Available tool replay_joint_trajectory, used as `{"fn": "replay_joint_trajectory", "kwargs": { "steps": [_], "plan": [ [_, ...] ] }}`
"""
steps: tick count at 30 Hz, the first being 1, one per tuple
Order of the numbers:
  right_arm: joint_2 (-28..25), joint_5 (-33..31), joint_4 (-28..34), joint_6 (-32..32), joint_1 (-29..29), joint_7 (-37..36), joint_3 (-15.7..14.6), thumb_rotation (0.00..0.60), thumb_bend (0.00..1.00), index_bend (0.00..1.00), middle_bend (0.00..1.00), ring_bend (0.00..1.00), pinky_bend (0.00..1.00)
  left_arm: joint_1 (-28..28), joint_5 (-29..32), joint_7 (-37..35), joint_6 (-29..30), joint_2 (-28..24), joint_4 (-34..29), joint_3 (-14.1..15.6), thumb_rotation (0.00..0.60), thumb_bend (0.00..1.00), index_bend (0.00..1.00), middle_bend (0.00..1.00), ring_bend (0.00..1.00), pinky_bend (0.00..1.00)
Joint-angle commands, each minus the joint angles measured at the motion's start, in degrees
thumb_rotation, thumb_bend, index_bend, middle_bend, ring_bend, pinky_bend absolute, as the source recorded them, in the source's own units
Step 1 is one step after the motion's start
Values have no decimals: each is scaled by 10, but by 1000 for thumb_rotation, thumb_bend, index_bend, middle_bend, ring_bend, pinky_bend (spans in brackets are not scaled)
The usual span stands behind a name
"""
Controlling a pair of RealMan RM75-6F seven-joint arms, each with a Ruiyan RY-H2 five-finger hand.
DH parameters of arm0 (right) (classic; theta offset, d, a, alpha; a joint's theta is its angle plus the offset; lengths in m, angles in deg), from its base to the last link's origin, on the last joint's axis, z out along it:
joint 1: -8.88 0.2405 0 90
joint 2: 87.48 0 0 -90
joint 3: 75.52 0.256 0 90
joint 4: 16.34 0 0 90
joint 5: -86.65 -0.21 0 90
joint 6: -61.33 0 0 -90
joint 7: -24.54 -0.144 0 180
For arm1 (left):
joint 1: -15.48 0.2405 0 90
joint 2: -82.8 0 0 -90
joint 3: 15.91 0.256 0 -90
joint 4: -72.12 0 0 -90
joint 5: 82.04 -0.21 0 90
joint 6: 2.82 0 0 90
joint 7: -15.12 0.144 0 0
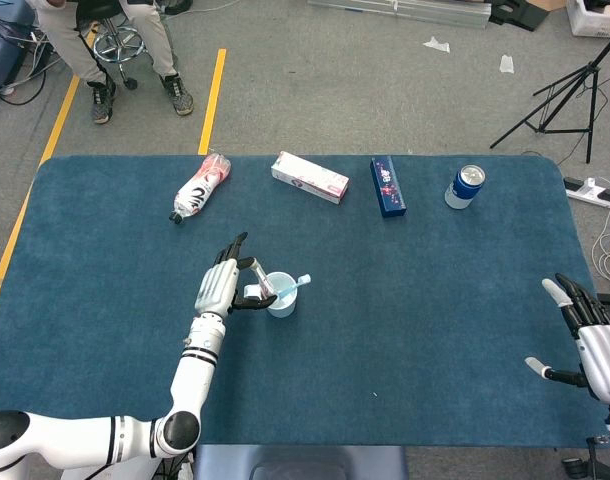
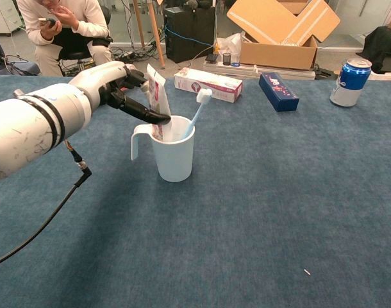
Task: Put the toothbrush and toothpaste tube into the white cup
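the left hand (image 2: 122, 90) pinches the toothpaste tube (image 2: 159, 106), whose lower end is already down inside the white cup (image 2: 174, 156) on the desk (image 2: 279, 212); the toothbrush (image 2: 197, 110) leans in the cup beside it, head up. this looks like the closing step: the tube is still being lowered into the cup, not yet let go. the next move calls for lowering the tube further into the cup without tipping it. the right hand (image 1: 590, 335) rests apart at the desk's edge, fingers spread, holding nothing.
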Motion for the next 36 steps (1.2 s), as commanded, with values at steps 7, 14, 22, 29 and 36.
{"fn": "replay_joint_trajectory", "kwargs": {
  "steps": [7, 14, 22, 29, 36],
  "plan": [
    [0, 2, 0, 1, 0, -1, -1, 600, 0, 0, 0, 0, 150, -1, 2, -3, -13, 8, 15, 3, 600, 432, 593, 14, 0, 0],
    [-1, 2, 0, 1, 0, -3, 0, 600, 0, 0, 0, 0, 150, 1, 2, -6, -19, 8, 17, 5, 600, 433, 584, 14, 0, 0],
    [-1, 2, -1, 1, -1, -3, 0, 600, 0, 0, 0, 0, 150, 1, 7, -7, -28, 13, 29, 7, 600, 432, 572, 14, 0, 0],
    [-2, 2, -1, 1, -1, -5, -1, 600, 0, 0, 0, 0, 150, 1, 9, -7, -34, 16, 39, 8, 600, 433, 558, 14, 0, 0],
    [-2, 1, -1, -1, 0, -5, -1, 600, 0, 0, 0, 0, 150, 0, 7, -7, -37, 18, 41, 8, 600, 432, 510, 14, 0, 0]
  ]
}}
